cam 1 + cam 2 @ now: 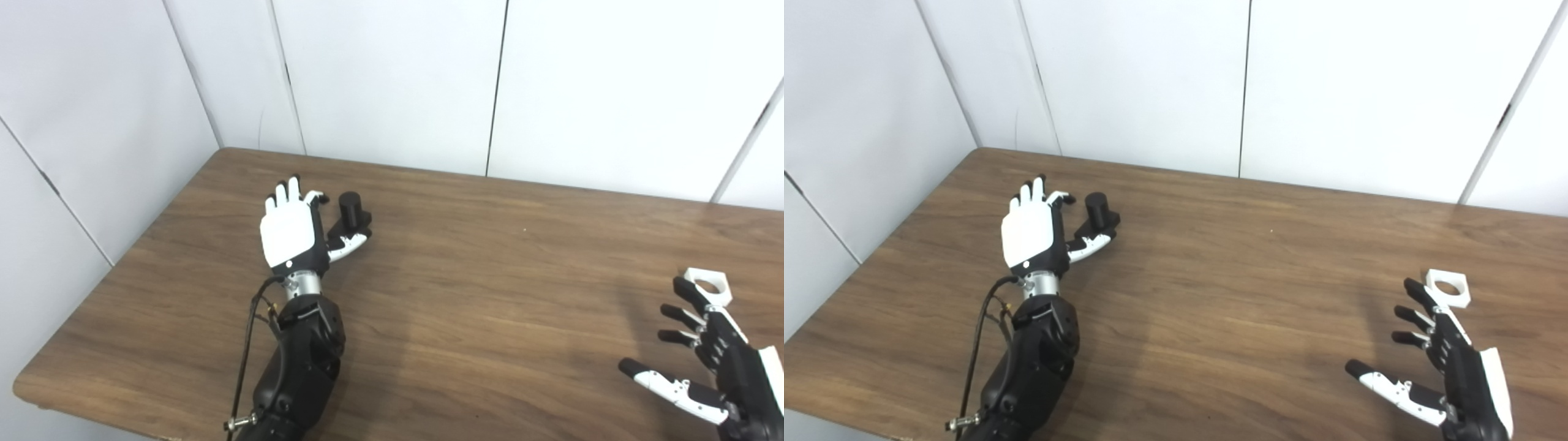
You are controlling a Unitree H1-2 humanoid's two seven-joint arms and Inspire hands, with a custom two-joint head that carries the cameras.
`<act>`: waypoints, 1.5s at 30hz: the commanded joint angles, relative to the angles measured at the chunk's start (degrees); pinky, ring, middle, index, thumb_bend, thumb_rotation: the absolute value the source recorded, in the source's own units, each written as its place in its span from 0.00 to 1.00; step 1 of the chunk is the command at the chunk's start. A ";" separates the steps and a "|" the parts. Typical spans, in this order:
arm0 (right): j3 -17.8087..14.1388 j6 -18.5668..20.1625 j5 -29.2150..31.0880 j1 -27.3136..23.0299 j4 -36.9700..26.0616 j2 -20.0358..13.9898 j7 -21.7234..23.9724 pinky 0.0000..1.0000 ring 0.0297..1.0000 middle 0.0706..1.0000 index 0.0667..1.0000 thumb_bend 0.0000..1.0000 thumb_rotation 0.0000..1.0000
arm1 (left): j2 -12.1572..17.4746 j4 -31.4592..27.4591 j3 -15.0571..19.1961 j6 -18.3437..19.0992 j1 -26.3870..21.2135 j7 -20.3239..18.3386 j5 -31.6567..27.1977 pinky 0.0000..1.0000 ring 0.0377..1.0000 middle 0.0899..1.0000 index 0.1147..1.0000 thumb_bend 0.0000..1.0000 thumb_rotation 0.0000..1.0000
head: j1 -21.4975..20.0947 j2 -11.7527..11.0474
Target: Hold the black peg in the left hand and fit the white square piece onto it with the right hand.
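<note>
The black peg (352,212) stands upright on the wooden table (478,257), on a black base, far left of centre. My left hand (294,231) is open with its fingers spread, just left of the peg; its thumb lies against the peg's base and the fingers are clear of the peg. The white square piece (709,285), with a round hole, lies flat on the table at the right. My right hand (704,361) is open, fingers spread, just in front of the piece; one fingertip is next to its near edge. It holds nothing.
White wall panels (392,79) rise right behind the table's far edge and along its left side. The table's near-left corner (24,380) is in view. My left forearm (294,361) with its cable lies over the table's front left.
</note>
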 commanded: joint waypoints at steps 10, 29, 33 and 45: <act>-0.19 -1.87 -0.41 -0.96 -1.16 0.56 -0.48 0.67 0.80 0.89 0.85 0.67 0.03 | 0.57 3.32 1.40 0.31 -3.44 -0.18 1.11 1.00 1.00 1.00 0.69 0.92 0.56 | -0.14 0.03; -0.31 -2.91 -0.92 -0.37 -0.98 0.75 -1.07 0.66 0.79 0.89 0.84 0.67 0.06 | 2.95 10.94 -1.32 0.10 -5.23 2.27 -1.94 1.00 1.00 0.96 0.56 0.85 0.51 | -0.53 0.24; -0.46 -2.89 -0.99 -0.11 -1.13 0.88 -1.26 0.65 0.79 0.88 0.84 0.66 0.06 | 3.83 11.24 -2.40 -0.10 -5.40 1.75 -3.75 1.00 1.00 0.94 0.54 0.79 0.48 | -0.71 0.39; -1.19 -2.38 -0.80 0.61 -2.21 0.89 -1.46 0.67 0.79 0.88 0.84 0.60 0.14 | 7.17 13.07 -6.53 -0.06 -6.43 -0.97 -6.81 1.00 0.96 0.90 0.53 0.71 0.47 | -1.02 0.74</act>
